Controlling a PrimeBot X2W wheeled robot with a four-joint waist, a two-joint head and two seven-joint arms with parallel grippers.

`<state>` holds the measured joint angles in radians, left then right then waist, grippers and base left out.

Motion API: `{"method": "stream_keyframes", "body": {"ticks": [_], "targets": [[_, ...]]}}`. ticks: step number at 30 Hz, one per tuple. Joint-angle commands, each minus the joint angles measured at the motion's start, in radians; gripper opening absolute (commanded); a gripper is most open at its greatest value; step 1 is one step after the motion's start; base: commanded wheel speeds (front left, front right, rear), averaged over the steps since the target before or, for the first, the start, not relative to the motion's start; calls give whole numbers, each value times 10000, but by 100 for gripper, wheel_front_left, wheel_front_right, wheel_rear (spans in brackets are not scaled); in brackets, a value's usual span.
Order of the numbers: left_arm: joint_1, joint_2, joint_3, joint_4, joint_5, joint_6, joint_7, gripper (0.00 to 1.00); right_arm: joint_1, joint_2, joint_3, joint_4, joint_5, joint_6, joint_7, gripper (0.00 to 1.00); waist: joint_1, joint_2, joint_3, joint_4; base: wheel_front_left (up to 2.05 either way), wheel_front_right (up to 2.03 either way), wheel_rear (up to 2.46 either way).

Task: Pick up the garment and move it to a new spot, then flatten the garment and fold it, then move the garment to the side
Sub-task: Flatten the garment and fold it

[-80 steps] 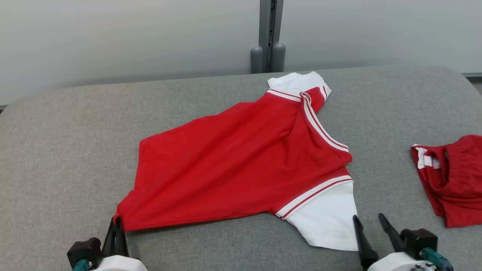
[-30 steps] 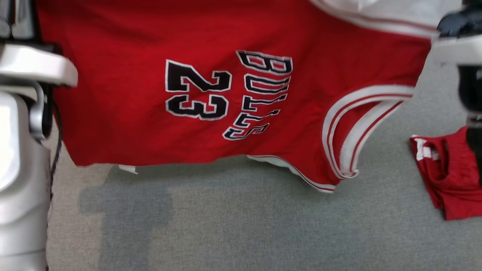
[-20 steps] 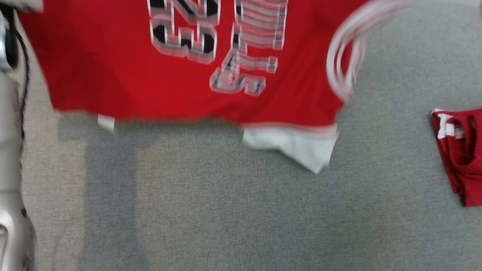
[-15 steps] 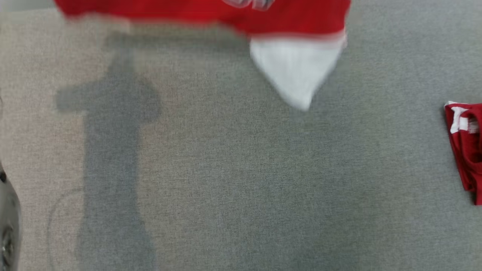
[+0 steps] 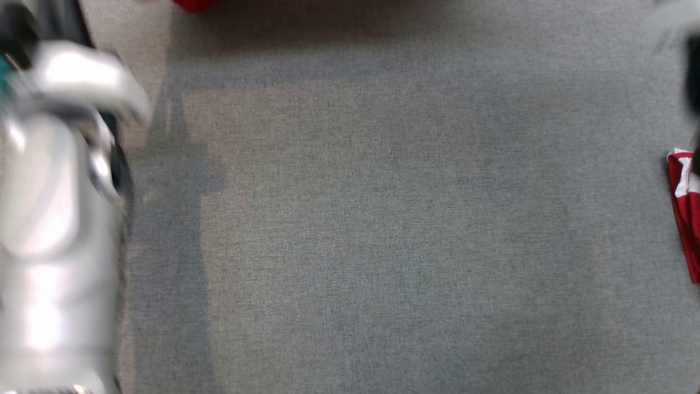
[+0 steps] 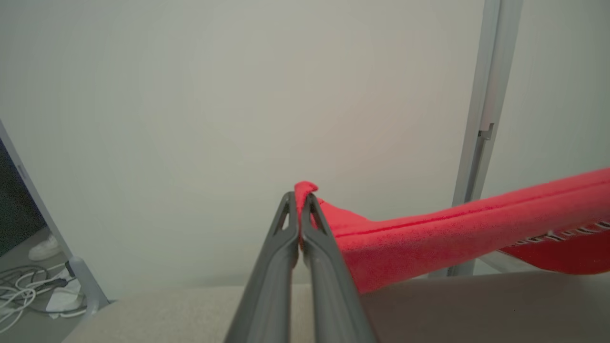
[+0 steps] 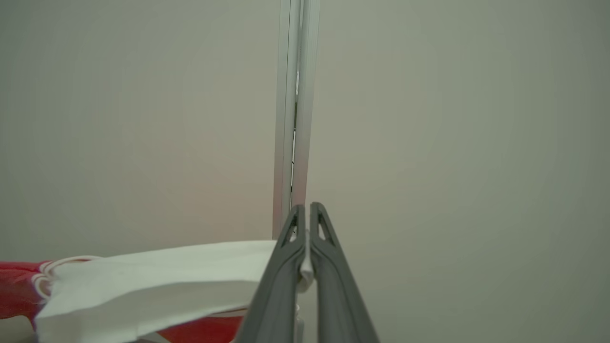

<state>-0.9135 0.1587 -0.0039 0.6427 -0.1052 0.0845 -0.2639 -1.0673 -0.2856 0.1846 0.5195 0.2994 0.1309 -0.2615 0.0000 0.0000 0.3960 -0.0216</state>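
In the left wrist view my left gripper (image 6: 299, 197) is shut on a red corner of the garment (image 6: 452, 228), which stretches away to the right above the grey surface, a strip of its dark print showing. In the right wrist view my right gripper (image 7: 303, 209) is shut on the edge of the garment's white sleeve (image 7: 157, 281), with red cloth hanging below it. The head view catches a sliver of the garment (image 5: 191, 4) at the top edge and my blurred left arm (image 5: 49, 219) on the left.
The grey padded surface (image 5: 383, 219) lies below with the cloth's shadow across its far part. A folded pair of red shorts (image 5: 686, 219) lies at the right edge. A pale wall with a metal post (image 6: 481, 119) stands behind. Cables (image 6: 28, 286) lie on the floor at the left.
The garment, held by both grippers, has risen and swung away out of the top of the head view. The left arm has come back into that view's left side, blurred.
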Motion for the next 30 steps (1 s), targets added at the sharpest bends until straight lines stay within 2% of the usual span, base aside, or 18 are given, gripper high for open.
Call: {"method": "stream_keyframes", "body": {"ticks": [1,6,13,16,22,30], "targets": [[791,-177,244,-107,-216,65,3,0,893,-90,-62,-167,286,-3,-43,0,0,0,-87,-30,0,0,0],[3553,-800,587,-293,-496,33,-3,0,4137,82,-520,-560,1025,-4,-44,0,0,0,-355,-89,0,0,0],[6207,-1009,957,-443,-1119,71,-4,0,7445,645,-477,-786,1285,-4,-45,0,0,0,-1252,-336,0,0,0],[7036,-1037,854,-500,-1333,0,-4,0,8389,803,-353,-795,1255,-4,-45,0,0,0,-1739,-470,0,0,0],[8452,-1034,952,-827,-1554,256,-4,0,9979,907,305,-972,764,-4,-43,0,0,0,-2859,-760,0,0,0],[10095,-1034,944,-1132,-1817,353,-5,0,11366,997,7,-1372,534,-4,-45,0,0,0,-3846,-965,0,0,0]]}}
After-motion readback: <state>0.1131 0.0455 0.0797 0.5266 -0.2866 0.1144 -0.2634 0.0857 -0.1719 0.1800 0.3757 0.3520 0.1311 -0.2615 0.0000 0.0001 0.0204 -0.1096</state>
